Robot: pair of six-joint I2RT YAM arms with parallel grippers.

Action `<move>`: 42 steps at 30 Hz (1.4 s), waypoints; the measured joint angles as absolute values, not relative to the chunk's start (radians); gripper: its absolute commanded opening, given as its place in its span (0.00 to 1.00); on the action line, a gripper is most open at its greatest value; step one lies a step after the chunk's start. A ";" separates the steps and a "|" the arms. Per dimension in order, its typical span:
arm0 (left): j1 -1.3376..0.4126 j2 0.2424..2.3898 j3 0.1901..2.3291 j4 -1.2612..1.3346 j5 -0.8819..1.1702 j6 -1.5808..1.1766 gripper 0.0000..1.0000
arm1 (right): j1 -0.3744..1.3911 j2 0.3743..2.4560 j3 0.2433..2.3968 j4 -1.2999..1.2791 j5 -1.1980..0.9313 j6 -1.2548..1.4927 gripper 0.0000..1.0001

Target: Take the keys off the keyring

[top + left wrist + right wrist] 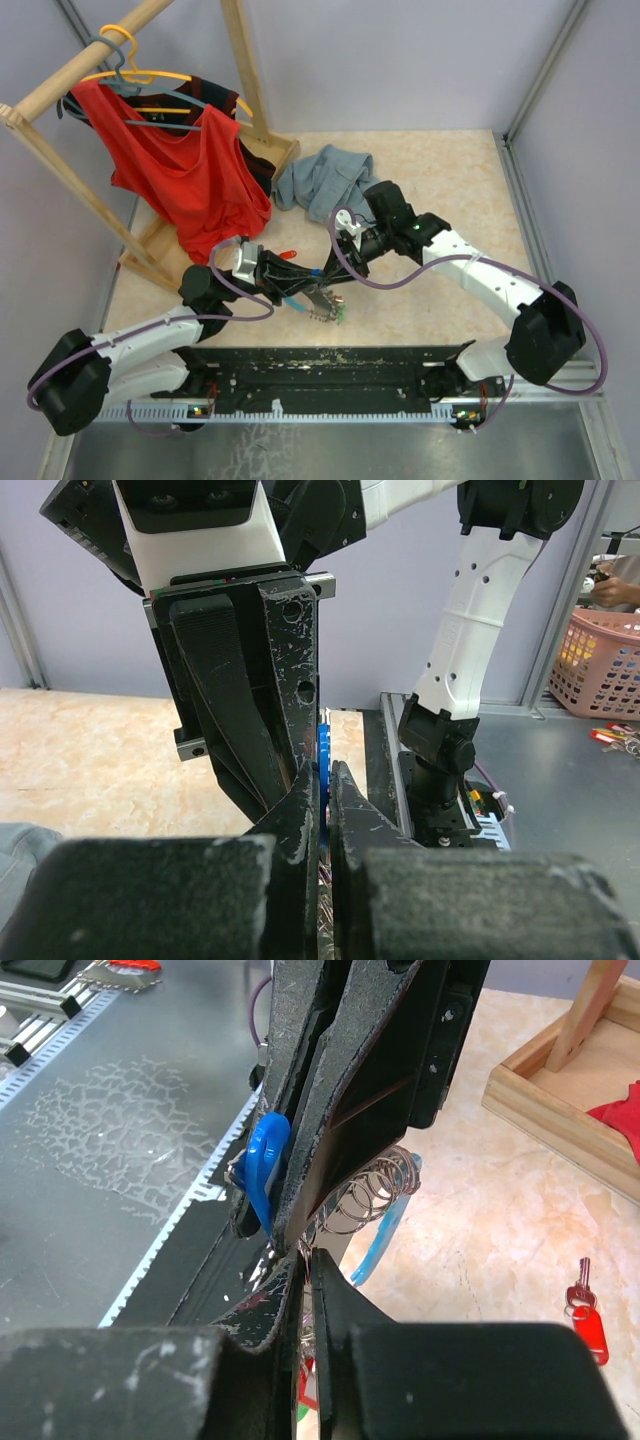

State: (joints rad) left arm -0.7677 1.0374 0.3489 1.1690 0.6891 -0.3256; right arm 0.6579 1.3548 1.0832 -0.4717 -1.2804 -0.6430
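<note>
A glossy, rounded blue key (268,1165) sits beside the keyring (365,1198), coiled silvery wire.

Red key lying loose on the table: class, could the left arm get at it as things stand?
Probably not yet. The red key lies unobstructed on the table, but the left hand is shut on the keyring and must let go first.

Open tabletop (450,180) right of cloth heap (320,178); clothes rack (247,70), red garment (190,170) at left.
</note>
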 measured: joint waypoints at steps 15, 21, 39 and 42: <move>-0.768 0.997 0.337 1.138 0.688 -0.313 0.00 | 0.658 1.355 1.083 -0.473 -1.286 -0.645 0.00; -0.768 0.950 0.317 1.098 0.683 -0.294 0.00 | 0.658 1.355 1.085 -0.492 -1.294 -0.661 0.00; -0.768 0.826 0.230 1.004 0.624 -0.271 0.00 | 0.657 1.354 1.094 -0.493 -1.279 -0.646 0.00; -0.768 0.822 0.230 0.983 0.617 -0.265 0.00 | 0.657 1.354 1.094 -0.472 -1.260 -0.622 0.00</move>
State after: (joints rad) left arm -0.7677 0.8215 0.2302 0.9829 0.6167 -0.2653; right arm 0.6567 1.3544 1.0939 -0.4725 -1.2602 -0.6216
